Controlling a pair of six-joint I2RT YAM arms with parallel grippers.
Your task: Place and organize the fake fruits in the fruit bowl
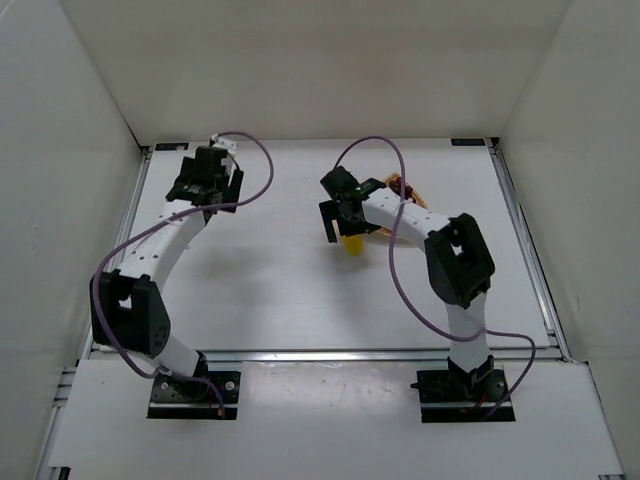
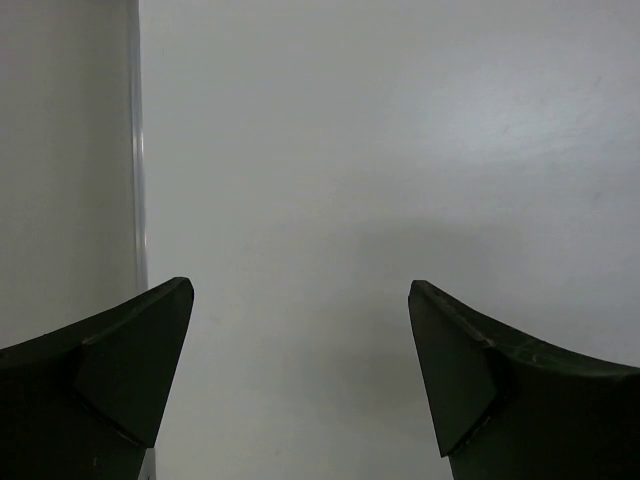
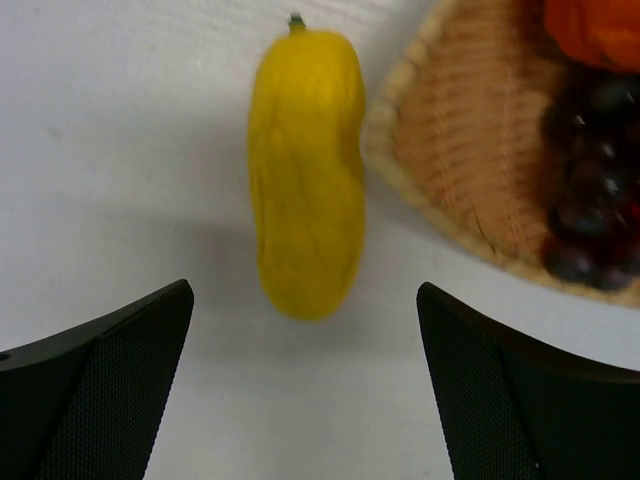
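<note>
Just short of the fruit bowl (image 3: 470, 140), the right claw (image 3: 302, 335) hangs released, jaws spread wide above the table (image 3: 120, 150). Slightly beyond them lies the yellow oblong fruit (image 3: 305, 170), on the table just beside the bowl's rim. Inside the bowl sit the purple grape bunch (image 3: 590, 190) and the orange ball (image 3: 600, 25). Well left of the bowl, the left claw (image 2: 300, 300) is also released.
</note>
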